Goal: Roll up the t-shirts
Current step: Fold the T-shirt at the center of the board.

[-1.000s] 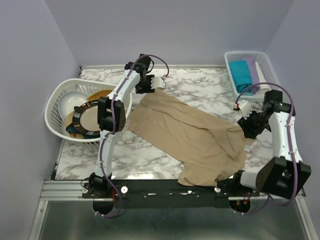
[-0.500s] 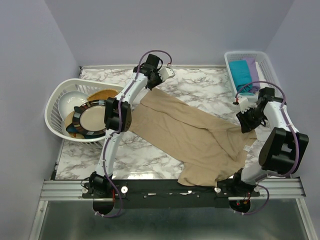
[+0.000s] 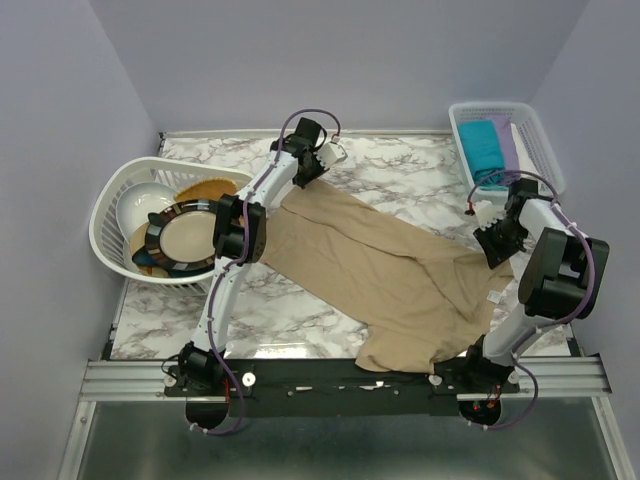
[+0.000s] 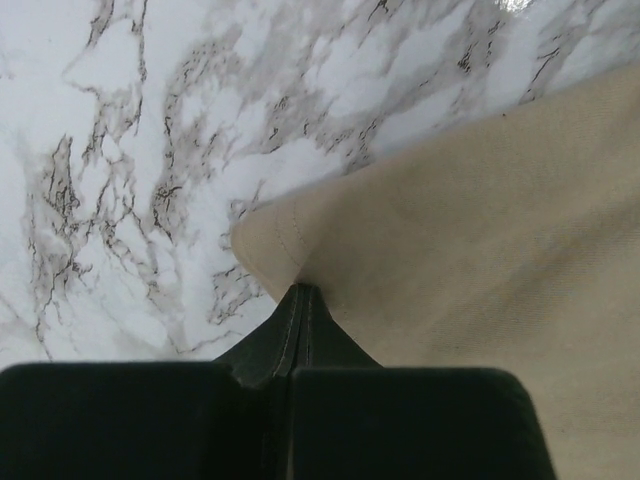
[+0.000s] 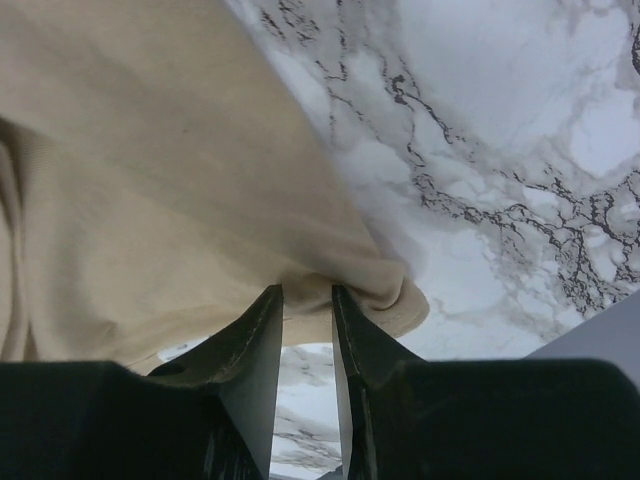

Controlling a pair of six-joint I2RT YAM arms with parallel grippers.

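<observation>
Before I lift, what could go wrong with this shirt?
The left gripper pinches only the very corner of the beige t-shirt, so it may slip out. The right gripper stands open around a fold, so that side could stay behind. The hem overhangs the marble table in front and might snag.

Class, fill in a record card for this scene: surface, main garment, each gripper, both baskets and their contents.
Surface: white marble-patterned tabletop
Main garment: large beige cloth t-shirt, spread diagonally, near end reaching the front edge
Left gripper: shut on the t-shirt's far corner
Right gripper: jaws apart, straddling the t-shirt's right edge
Left basket: round white plastic lattice basket holding plates, including a round tan plate with black patterned rim
Right basket: rectangular white plastic lattice basket holding teal cloth and lilac cloth
</observation>
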